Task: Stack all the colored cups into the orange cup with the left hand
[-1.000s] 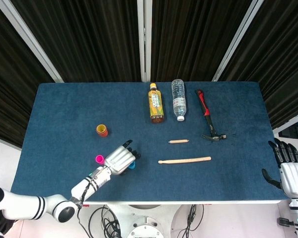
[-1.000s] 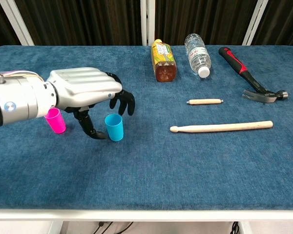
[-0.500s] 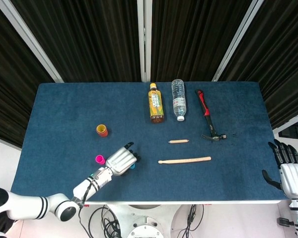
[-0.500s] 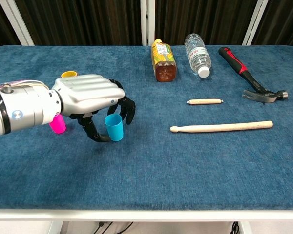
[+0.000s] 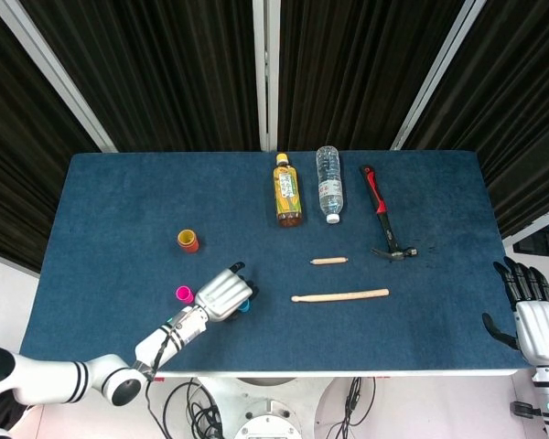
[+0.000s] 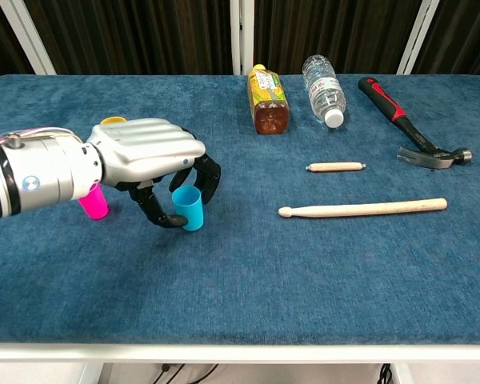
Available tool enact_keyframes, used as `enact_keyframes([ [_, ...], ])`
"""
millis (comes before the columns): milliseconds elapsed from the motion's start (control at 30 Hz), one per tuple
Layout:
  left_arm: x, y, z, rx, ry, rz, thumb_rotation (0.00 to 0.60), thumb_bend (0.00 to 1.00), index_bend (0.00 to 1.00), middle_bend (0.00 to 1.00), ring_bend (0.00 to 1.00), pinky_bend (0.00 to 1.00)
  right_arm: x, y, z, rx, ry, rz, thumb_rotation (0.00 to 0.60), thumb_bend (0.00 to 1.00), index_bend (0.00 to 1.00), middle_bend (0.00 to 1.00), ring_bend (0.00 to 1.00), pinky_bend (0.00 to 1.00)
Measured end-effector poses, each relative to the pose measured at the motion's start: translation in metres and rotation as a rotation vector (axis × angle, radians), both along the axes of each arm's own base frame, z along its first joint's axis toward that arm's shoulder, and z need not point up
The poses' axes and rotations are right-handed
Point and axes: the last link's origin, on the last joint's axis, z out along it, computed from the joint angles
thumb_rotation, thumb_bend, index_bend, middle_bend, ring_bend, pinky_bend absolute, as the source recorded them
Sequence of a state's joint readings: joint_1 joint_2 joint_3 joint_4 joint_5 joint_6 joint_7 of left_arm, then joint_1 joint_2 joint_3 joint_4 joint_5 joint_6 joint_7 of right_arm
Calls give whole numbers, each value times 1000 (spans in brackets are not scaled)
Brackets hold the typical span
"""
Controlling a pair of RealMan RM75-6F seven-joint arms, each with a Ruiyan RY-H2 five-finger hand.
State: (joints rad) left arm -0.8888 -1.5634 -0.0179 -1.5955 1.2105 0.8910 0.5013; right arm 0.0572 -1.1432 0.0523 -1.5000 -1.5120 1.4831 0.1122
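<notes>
Four little cups on the surface: one orange cup (image 5: pixel 188 240) with one yellow cup in it, one pink cup (image 5: pixel 184 294), one blue cup (image 6: pixel 189 207). Two bottles near the far edge: one tea bottle (image 5: pixel 287 189) with brown drink, one clear water bottle (image 5: pixel 328 183). One hammer (image 5: pixel 383 219) with a red and black handle. Two wooden sticks: one long drumstick (image 5: pixel 339 295), one short stick (image 5: pixel 329 261). Two hands: left hand (image 6: pixel 148 158), right hand (image 5: pixel 536 320).

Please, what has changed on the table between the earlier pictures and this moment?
The left hand closed its fingers around the blue cup, which now leans slightly. The pink cup, orange cup, bottles, hammer and sticks stayed in place, and the right hand did not move.
</notes>
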Motion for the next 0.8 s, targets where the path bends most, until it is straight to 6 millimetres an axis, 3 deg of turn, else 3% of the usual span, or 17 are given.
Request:
enact_keyframes([
  [200,13,6,20,46,-38,-19,600,309,474,478,519,186,0,0,2,-5,-1,1,600,270,0,0,0,0],
  [400,23,28,57,157,-46,-4,600,316,478,479,539,205,3,0,1,-4,-3,11,600,270,0,0,0,0],
  [600,11,57,81,240,-19,123,600,321,479,480,540,205,3,1,2,-7,-4,14,600,270,0,0,0,0],
  [800,-17,87,94,305,10,247,600,328,476,479,540,205,7,1,2,-9,-3,27,600,270,0,0,0,0],
])
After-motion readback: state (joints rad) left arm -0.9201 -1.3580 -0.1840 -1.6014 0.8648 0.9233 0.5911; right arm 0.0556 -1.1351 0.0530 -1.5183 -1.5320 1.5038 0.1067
